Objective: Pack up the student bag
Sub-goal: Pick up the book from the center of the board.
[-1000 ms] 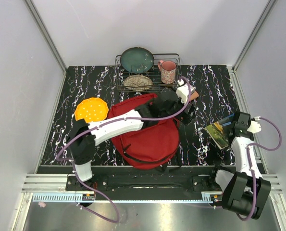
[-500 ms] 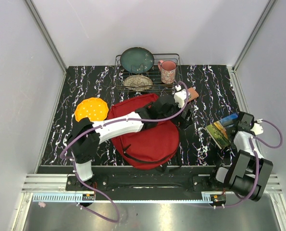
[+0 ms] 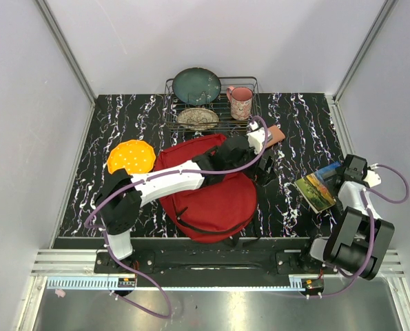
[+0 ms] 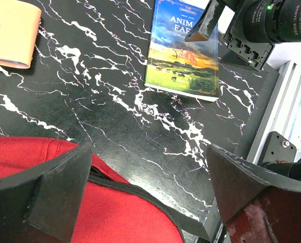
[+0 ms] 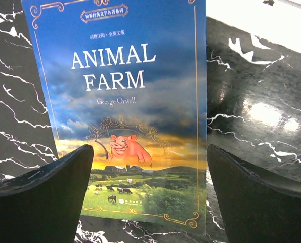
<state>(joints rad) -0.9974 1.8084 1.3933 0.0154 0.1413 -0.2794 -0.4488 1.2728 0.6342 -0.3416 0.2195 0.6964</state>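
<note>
The student bag [image 3: 208,196], a large red backpack, lies flat in the middle of the black marbled table; its right edge and black zipper [image 4: 135,195] show in the left wrist view. My left gripper [image 3: 265,164] reaches across the bag and hangs open over its right edge, with nothing between the fingers [image 4: 147,167]. At the table's right side lies a paperback, Animal Farm [image 3: 317,187], cover up. My right gripper [image 3: 342,178] stands open just beyond the book's right end, the fingers on either side of the book's lower end [image 5: 150,172] and apart from the cover [image 5: 125,101].
A peach wallet-like case [image 3: 275,136] lies behind the left gripper [image 4: 11,30]. A wire dish rack [image 3: 254,86] at the back holds a green plate [image 3: 196,85], a patterned bowl [image 3: 197,118] and a pink mug [image 3: 240,102]. An orange disc [image 3: 131,157] lies left of the bag.
The right arm has shifted and its gripper has drawn a little right, so more of the book shows. The left gripper has shifted slightly. Both jaws stayed open.
</note>
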